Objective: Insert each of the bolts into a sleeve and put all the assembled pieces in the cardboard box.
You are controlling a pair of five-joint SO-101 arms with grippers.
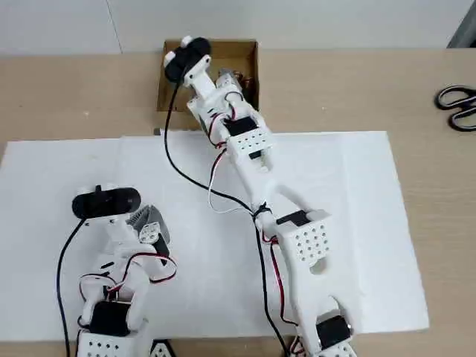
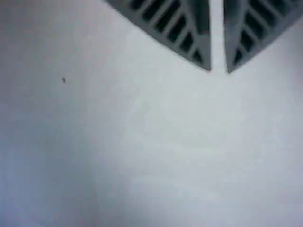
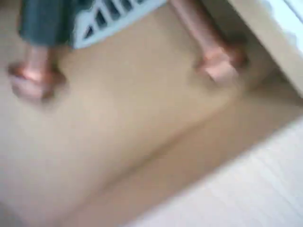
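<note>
Cardboard box (image 1: 244, 52) sits on the wooden table (image 1: 67, 97), near its far edge and touching or just past the far edge of the white sheet (image 1: 349, 193). The right arm stretches from the near right of the table slantwise across the sheet, and the right gripper (image 1: 232, 80) hangs inside the box, close to its right wall. In the right wrist view two copper-coloured assembled pieces, each a shaft with a flanged end, are on the box floor (image 3: 142, 123). One assembled piece (image 3: 34, 78) is directly under the gripper, and the other assembled piece (image 3: 217, 64) is just beside a box wall. The view is blurred, so I cannot tell whether the right gripper is grasping the nearer piece or has let it go.

The left gripper (image 1: 152, 223) (image 2: 218, 68) is over the near left part of the sheet, well apart from the box. Its grey ribbed fingers (image 2: 189, 38) are drawn nearly together with only a thin slit between the tips. They hold nothing and point down at the sheet.

A small grey item (image 1: 158, 132), too small to identify, lies at the sheet's far edge near the box's near left corner. Scissors (image 1: 456, 108) lie off the sheet at the table's right edge.
</note>
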